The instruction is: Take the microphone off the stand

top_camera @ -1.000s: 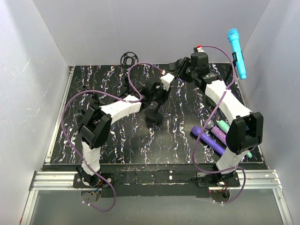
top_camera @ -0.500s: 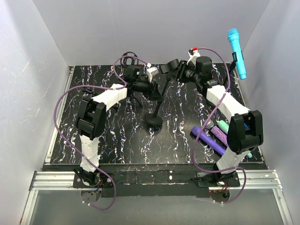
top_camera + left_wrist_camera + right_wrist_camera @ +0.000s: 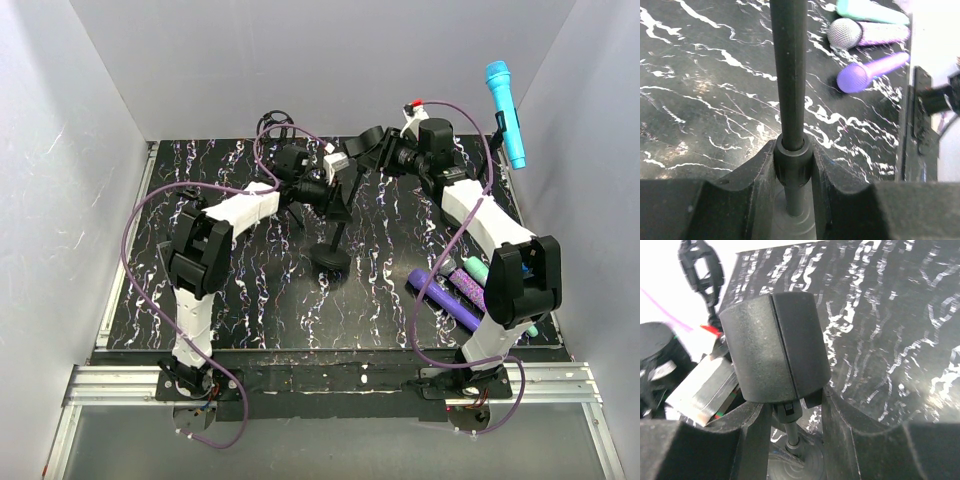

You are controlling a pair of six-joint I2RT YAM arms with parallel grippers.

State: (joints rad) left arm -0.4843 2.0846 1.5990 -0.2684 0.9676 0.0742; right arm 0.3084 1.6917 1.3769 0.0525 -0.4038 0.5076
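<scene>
Across your table, the left arm reaches to the middle, elbow bent, and the right arm stretches forward, wrist turned inward. The stand has its pole clenched at a collar inside the left claw. The black microphone tops that stand, grasped inside the right claw, between its fingers.

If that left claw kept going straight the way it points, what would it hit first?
The stand pole: it sits right between the left gripper fingers, touching both. Past it, probably the marbled table.
</scene>
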